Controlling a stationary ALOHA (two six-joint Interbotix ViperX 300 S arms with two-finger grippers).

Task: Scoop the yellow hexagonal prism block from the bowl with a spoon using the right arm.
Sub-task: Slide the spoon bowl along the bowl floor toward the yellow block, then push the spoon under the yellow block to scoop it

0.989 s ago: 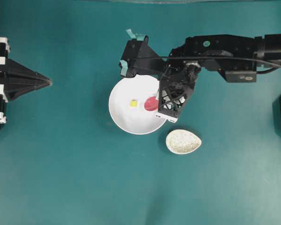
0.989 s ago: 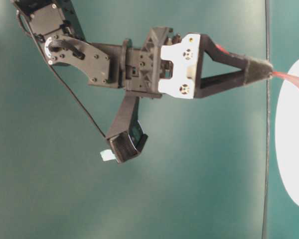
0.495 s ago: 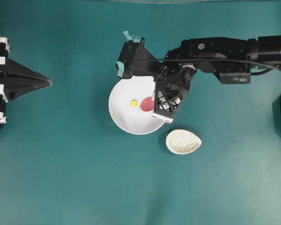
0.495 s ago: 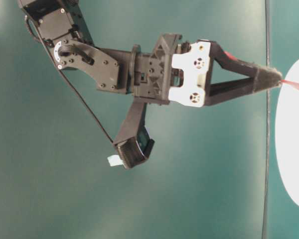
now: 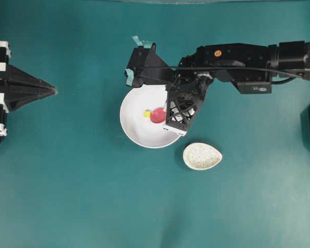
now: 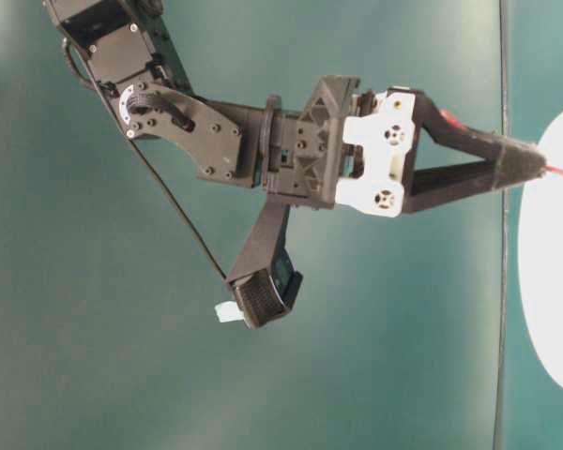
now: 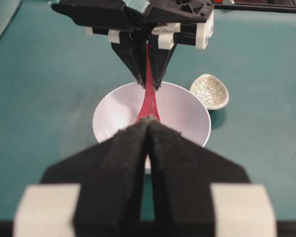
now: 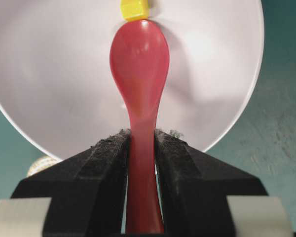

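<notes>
The white bowl (image 5: 137, 129) sits mid-table. The tiny yellow block (image 5: 146, 112) lies on its floor. My right gripper (image 5: 169, 112) is shut on the handle of the pink-red spoon (image 5: 157, 115) and hangs over the bowl's right side. In the right wrist view my right gripper (image 8: 140, 134) clamps the spoon (image 8: 139, 57), and the scoop's tip touches the block (image 8: 134, 9) inside the bowl (image 8: 54, 79). My left gripper (image 5: 52, 91) is shut and empty at the far left, well away from the bowl. In the left wrist view my left gripper (image 7: 149, 122) hides the block.
A small speckled cream egg-shaped dish (image 5: 202, 156) sits just right of and below the bowl, and shows in the left wrist view (image 7: 210, 91). The right arm's camera housing with teal tape (image 5: 139, 64) overhangs the bowl's far rim.
My right gripper has moved left across the bowl with the spoon. The scoop's tip has closed the gap and now touches the yellow block. The left arm has not moved.
</notes>
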